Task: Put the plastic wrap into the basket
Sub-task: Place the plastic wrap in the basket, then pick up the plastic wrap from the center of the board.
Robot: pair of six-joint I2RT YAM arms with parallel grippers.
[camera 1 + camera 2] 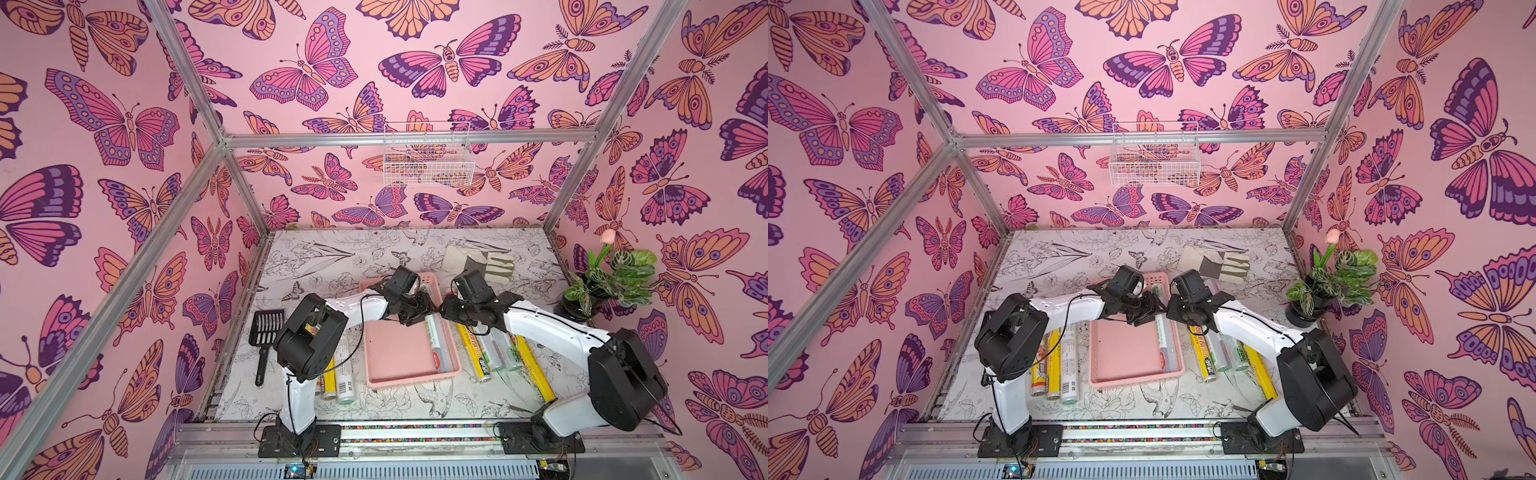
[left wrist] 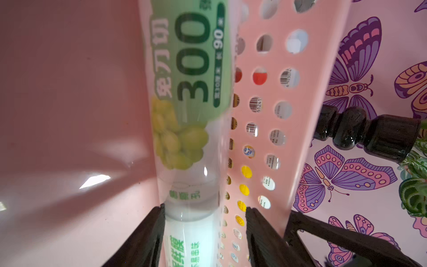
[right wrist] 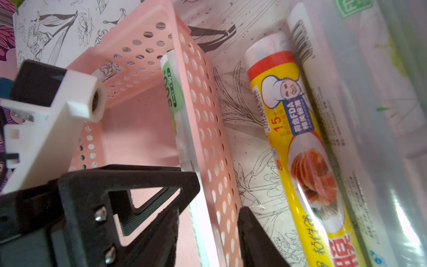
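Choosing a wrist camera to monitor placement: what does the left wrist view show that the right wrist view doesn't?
Only left wrist: the grape picture on the green-print roll, and plant leaves. Only right wrist: the yellow roll's chef label, outside the basket. Both: the basket's perforated wall with that green-print roll inside against it.

rolls [image 1: 337, 384] half hidden under left arm [image 1: 307, 332], maybe three
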